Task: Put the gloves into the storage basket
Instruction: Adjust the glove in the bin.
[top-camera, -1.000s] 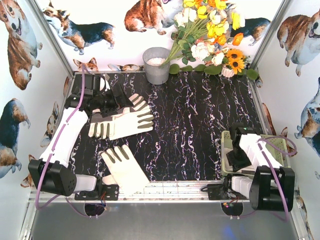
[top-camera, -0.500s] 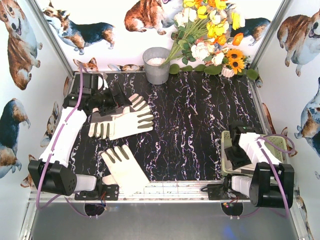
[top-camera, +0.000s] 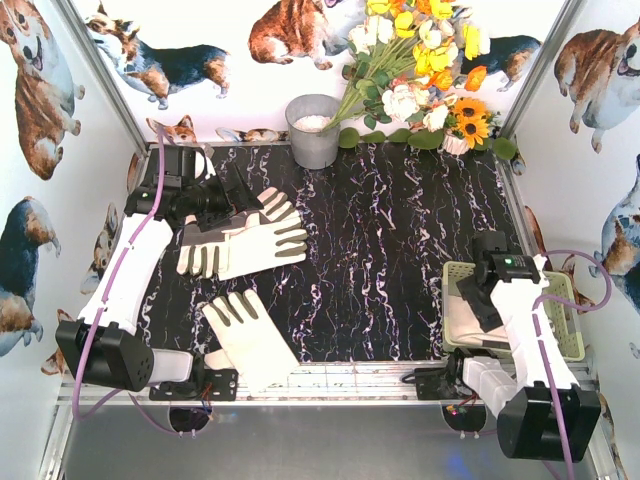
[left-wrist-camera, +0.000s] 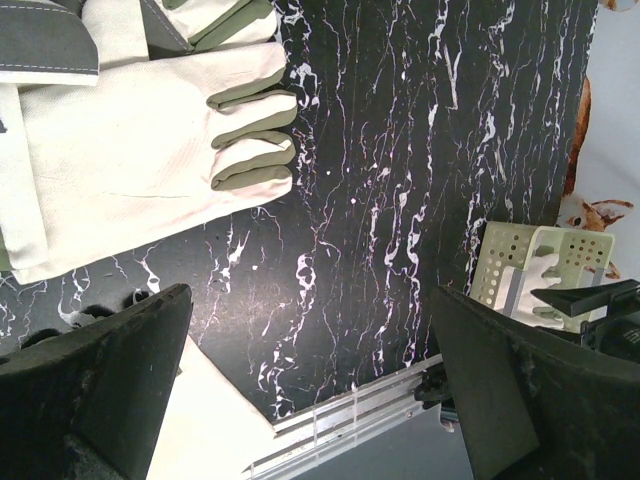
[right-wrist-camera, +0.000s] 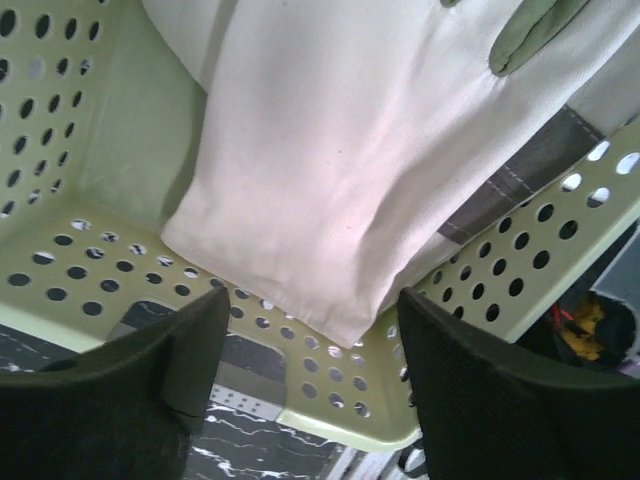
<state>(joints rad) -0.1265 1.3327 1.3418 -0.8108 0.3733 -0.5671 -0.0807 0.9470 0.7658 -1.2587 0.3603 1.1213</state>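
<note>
Storage basket: held gloves — right gripper spread above.
Table: several gloves waited — left gripper spread nearby.

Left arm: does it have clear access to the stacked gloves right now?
Likely yes. The left gripper is open right beside the stacked gloves, and nothing lies on them or between the two.

**White shells, black joints**

My left arm and right arm are smooth white plastic links set between boxy black motor housings. A thin purple cable trails along each. My wedge-shaped fingers are matte black and finely grained.
</note>
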